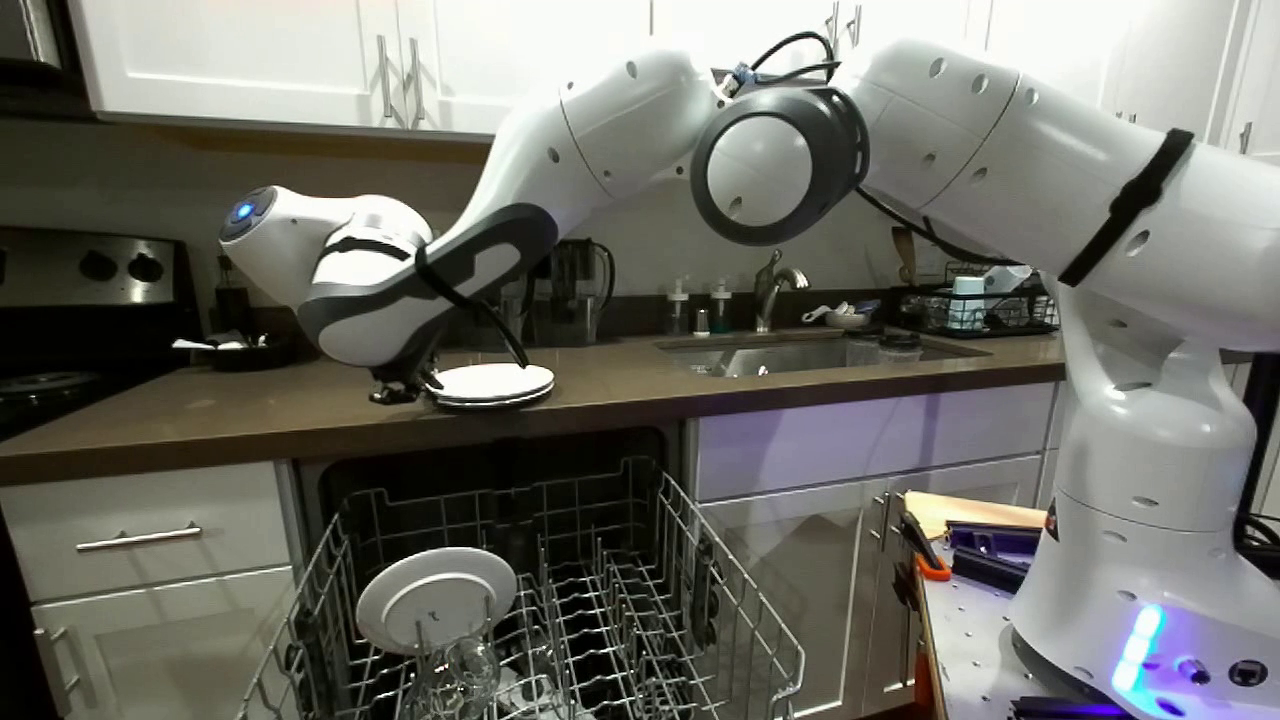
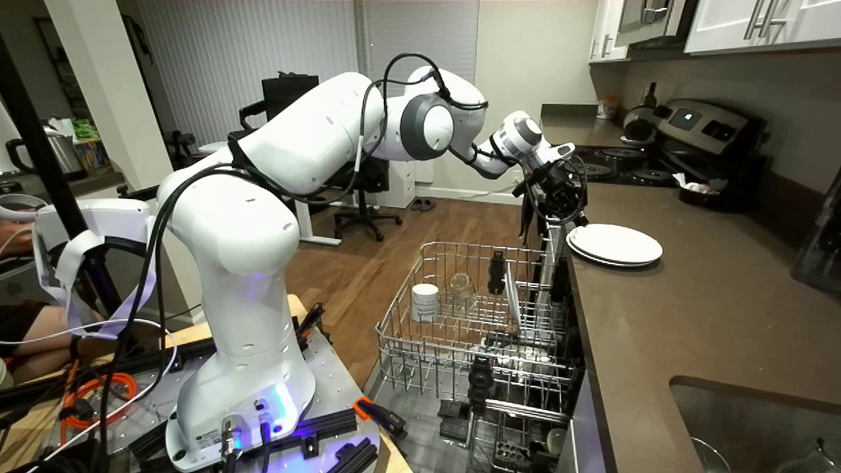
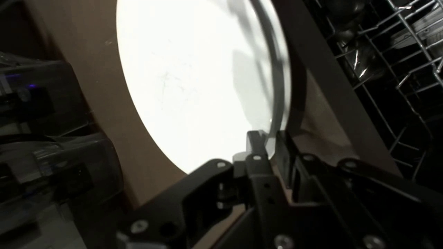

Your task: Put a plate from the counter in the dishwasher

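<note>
While plate [image 3: 193, 79] lies flat, up-left of hand [image 3: 271, 140] in wrist view, fingers [image 3: 256, 143] straddle rim, can't tell if gripping; dishwasher rack [image 3: 417, 39], likely destination, upper right.

The tool [image 1: 424, 382] is at the rim of stacked white plates [image 1: 495, 381] on the counter [image 1: 620, 378].

1. the upper plate [image 2: 617, 242] has its rim in the narrow gap of my end effector [image 3: 271, 139]; the lower plate [image 2: 594, 259] lies right beneath, leaving little room.
2. past the front edge of the bench [image 2: 716, 295], open air lies just over the wire rack [image 1: 735, 567] of the dishwasher [image 1: 480, 455].
3. on the rack's far side from me, a tilted dish [image 1: 437, 600] and glassware [image 1: 466, 668] block the way.
4. nearer me, upright tines [image 1: 610, 590] leave slots between rows.
5. bare bench runs from the plates toward the sink [image 1: 745, 358]; a jug [image 1: 578, 290] stands further back.
</note>
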You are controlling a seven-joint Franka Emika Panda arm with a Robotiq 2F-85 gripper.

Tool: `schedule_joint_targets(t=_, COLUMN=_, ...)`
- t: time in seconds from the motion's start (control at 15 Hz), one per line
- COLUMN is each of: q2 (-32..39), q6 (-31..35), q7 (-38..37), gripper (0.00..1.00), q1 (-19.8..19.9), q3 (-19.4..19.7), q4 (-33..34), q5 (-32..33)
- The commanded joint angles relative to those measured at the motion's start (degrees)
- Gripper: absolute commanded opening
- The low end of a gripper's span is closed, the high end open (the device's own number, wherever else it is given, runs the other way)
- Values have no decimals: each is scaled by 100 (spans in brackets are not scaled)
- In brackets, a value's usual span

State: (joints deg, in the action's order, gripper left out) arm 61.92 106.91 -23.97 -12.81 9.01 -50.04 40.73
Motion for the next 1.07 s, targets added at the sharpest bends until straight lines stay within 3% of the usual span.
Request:
schedule_joint_targets(t=0.0, q2=-195, q6=160, q7=-50, gripper=8, q1=77, q3=-71, q4=-271, q5=-80)
schedule_joint_targets(t=0.07, q2=-197, q6=162, q7=-52, gripper=4, q1=78, q3=-71, q4=-273, q5=-80)
schedule_joint_targets(t=0.33, q2=-199, q6=155, q7=-55, gripper=11, q1=85, q3=-71, q4=-283, q5=-82)
schedule_joint_targets(t=0.47, q2=-207, q6=158, q7=-60, gripper=34, q1=100, q3=-75, q4=-300, q5=-90)
schedule_joint_targets(t=0.73, q2=-237, q6=153, q7=-68, gripper=45, q1=134, q3=-71, q4=-311, q5=-87)
schedule_joint_targets(t=0.87, q2=-257, q6=160, q7=-72, gripper=47, q1=162, q3=-74, q4=-323, q5=-87)
schedule_joint_targets(t=1.0, q2=-260, q6=169, q7=-78, gripper=33, q1=171, q3=-81, q4=-331, q5=-85)
